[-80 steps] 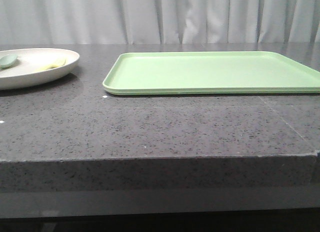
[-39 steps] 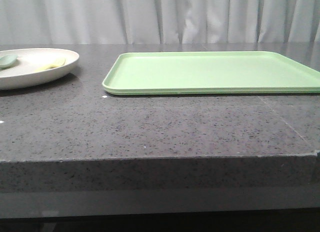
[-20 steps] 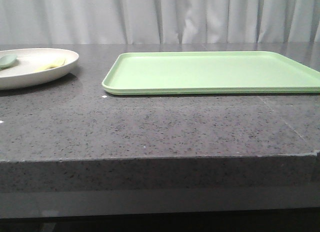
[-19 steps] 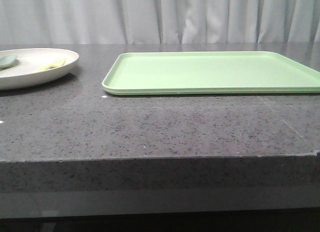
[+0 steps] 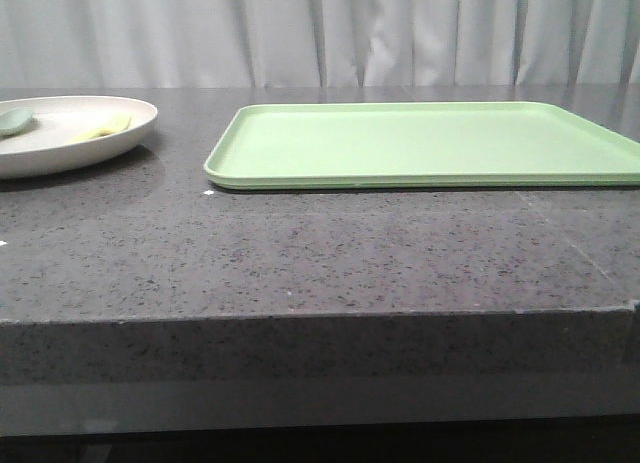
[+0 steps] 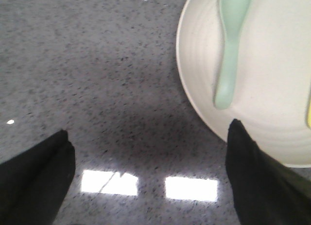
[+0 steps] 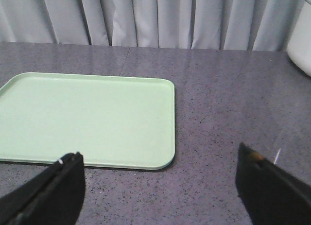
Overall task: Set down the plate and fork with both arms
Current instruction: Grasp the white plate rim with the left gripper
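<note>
The cream plate (image 5: 70, 143) sits at the far left of the dark table. On it lies the yellow fork (image 5: 106, 128) and a pale green spoon (image 5: 14, 120). In the left wrist view the plate (image 6: 272, 113) and the spoon (image 6: 229, 45) are close, with a sliver of the fork (image 6: 308, 108) at the frame edge. My left gripper (image 6: 150, 137) is open and empty above the bare table, one black finger (image 6: 252, 176) over the plate's rim. My right gripper (image 7: 160, 159) is open and empty above the table near the tray's corner. Neither gripper shows in the front view.
A flat light-green tray (image 5: 430, 143) lies on the middle and right of the table, also in the right wrist view (image 7: 82, 118). Grey curtains hang behind. A white object (image 7: 301, 40) stands at the edge of the right wrist view. The table's front edge (image 5: 320, 318) is near.
</note>
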`<state>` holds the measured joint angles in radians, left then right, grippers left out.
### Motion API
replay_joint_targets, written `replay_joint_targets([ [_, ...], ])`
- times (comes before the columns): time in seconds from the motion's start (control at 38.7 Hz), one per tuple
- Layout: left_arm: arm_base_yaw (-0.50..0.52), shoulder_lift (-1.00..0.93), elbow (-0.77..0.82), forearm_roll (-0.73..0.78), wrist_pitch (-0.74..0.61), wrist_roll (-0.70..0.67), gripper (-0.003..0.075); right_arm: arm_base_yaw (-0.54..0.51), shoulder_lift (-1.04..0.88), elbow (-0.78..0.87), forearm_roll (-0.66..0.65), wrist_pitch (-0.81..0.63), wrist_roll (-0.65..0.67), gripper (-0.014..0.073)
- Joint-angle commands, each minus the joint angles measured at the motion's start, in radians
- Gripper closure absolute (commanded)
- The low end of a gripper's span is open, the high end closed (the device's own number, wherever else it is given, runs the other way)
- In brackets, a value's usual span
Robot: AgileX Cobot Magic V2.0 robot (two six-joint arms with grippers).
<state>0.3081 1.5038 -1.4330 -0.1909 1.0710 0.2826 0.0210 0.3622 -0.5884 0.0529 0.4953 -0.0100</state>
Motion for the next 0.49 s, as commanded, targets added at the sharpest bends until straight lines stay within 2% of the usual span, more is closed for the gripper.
replay_joint_targets([
  [0.0, 0.028, 0.047, -0.105, -0.107, 0.02, 0.07, 0.0112, -0.006, 0.016, -0.032, 0.001, -0.079, -0.003, -0.0052],
  [0.26, 0.028, 0.284, -0.327, -0.139, 0.155, 0.119, 0.0113, -0.006, 0.016, -0.032, 0.001, -0.079, -0.003, -0.0052],
  [0.34, 0.028, 0.349, -0.399, -0.182, 0.2, 0.141, 0.0148, -0.006, 0.016, -0.032, 0.001, -0.079, -0.003, -0.0052],
  [0.47, 0.026, 0.425, -0.471, -0.203, 0.199, 0.164, 0.0244, -0.006, 0.016, -0.032, 0.001, -0.079, -0.003, -0.0052],
])
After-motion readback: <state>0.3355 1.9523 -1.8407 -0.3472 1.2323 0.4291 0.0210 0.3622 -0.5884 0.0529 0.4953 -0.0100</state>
